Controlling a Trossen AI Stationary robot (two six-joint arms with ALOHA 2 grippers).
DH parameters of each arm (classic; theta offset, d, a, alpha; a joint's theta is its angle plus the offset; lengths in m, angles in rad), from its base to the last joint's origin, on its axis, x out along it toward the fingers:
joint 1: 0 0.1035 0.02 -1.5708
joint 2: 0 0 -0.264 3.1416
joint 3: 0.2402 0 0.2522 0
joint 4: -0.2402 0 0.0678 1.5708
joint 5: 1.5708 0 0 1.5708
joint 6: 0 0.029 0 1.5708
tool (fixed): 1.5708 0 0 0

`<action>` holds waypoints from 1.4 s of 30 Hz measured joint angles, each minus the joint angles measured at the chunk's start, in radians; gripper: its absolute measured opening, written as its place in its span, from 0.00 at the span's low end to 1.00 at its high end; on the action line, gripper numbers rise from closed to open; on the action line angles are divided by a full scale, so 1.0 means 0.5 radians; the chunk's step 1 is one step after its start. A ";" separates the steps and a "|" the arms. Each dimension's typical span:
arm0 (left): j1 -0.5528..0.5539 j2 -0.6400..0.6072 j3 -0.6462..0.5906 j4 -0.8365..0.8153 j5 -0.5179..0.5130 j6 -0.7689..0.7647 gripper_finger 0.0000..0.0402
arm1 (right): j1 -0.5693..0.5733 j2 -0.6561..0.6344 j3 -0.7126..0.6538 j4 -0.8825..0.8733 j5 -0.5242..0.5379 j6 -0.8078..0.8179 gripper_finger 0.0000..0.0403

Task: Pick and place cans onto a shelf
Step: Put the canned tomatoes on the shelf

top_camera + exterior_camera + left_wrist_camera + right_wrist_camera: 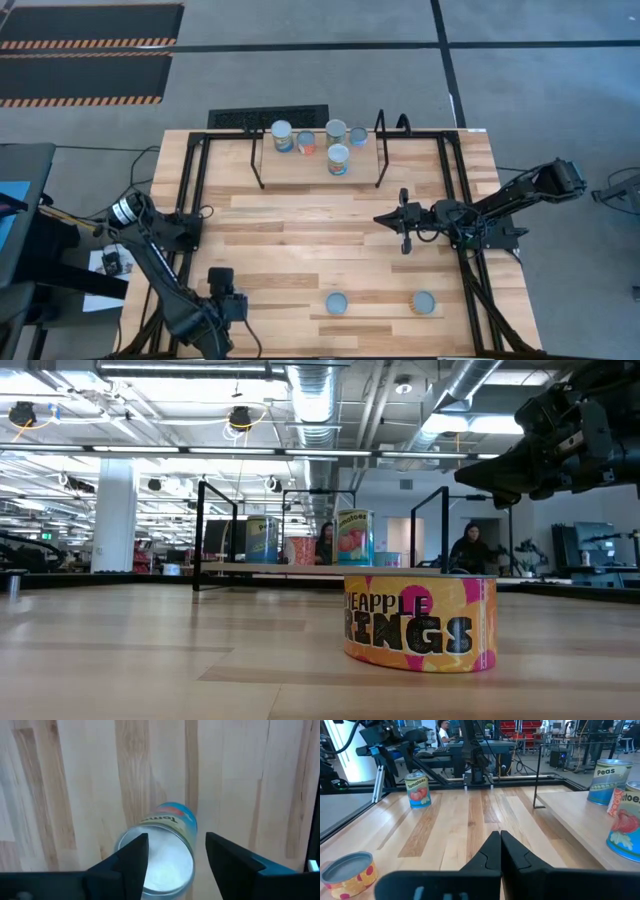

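Observation:
Several cans stand on the shelf (318,170) at the table's far side, among them a peas can (605,781) and a tomato can (626,834). A blue tomato can (337,303) and a yellow pineapple-rings can (424,303) stand upright on the table near its front edge. My left gripper (222,278) is open at the front left. In its wrist view the tomato can (162,852) shows below and ahead of the spread fingers (177,842), untouched. My right gripper (382,217) is shut and empty over the table's middle right, pointing left.
The shelf's black wire end frames (258,160) (380,150) stand up at either side of its board. Black frame rails (195,190) run along the table's left and right sides. Bare wood lies between the shelf and the two front cans. People sit in the room behind (470,548).

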 joint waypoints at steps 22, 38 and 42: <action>-0.005 0.001 -0.150 0.096 -0.025 -0.008 0.42 | 0.000 0.000 0.000 0.011 -0.001 0.000 0.03; 0.069 0.001 -0.150 0.117 -0.081 0.167 0.23 | 0.000 0.000 0.000 0.010 -0.001 0.000 0.03; 0.067 0.001 -0.150 0.114 -0.108 0.230 0.09 | 0.000 0.000 0.000 0.011 -0.002 0.000 0.03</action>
